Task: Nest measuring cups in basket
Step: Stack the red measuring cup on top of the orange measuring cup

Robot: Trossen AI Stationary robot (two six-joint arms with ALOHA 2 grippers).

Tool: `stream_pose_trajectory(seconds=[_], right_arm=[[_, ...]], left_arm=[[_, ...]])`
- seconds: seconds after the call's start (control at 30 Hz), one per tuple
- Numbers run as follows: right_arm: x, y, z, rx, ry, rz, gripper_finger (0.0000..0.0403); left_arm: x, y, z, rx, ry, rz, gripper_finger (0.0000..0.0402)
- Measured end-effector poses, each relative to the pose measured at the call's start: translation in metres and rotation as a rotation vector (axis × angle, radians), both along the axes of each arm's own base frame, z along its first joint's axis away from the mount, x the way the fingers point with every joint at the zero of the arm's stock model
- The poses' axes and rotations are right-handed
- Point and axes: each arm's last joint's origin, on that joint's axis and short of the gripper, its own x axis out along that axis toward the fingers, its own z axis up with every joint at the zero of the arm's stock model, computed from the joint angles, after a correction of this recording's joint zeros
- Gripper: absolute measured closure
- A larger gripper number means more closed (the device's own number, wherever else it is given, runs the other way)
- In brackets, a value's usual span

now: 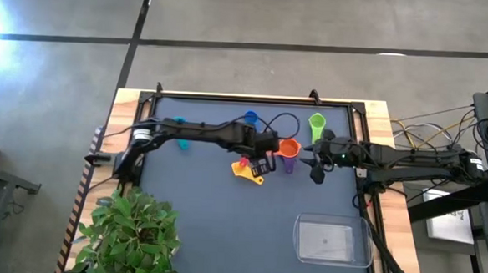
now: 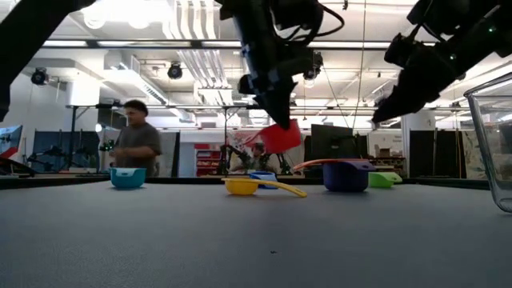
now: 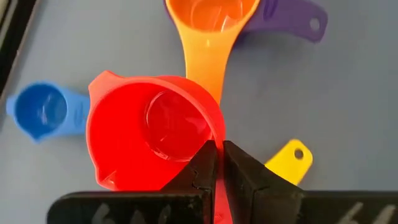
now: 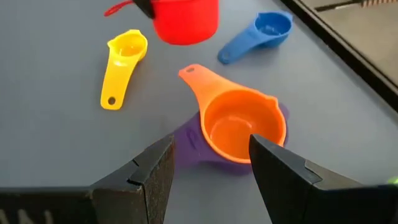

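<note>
left gripper (image 3: 216, 163) pinches glossy red cup (image 3: 149, 134) rim; right gripper (image 4: 211, 158) part open over orange cup (image 4: 239, 132)

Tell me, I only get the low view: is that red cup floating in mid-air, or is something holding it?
Observer: The left wrist view shows the left gripper shut on the red cup's edge.
Visitor: Does the orange handle belong to the purple cup?
Observer: No. The right wrist view shows a separate orange cup nested inside the purple cup.
Visitor: Is anything inside that clear box at my right?
Observer: From the high view, the basket holds no cups.
</note>
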Motion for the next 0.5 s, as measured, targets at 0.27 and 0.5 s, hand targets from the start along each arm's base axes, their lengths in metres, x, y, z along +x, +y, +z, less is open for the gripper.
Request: stream_pose_trajectory(seconds=[0.27,0.5], right_arm=[[0.003,0.0,-0.004,0.095,-0.142,-0.068,0.0209],[0.006,-0.001,-0.012,0.135,-0.372,-0.089,0.0209]], left_arm=[[0.014,0.002,0.01,0.034,-0.072,-0.055,0.04],[0.027,0.009,0.032,0.127,-0.301,0.12,0.04]])
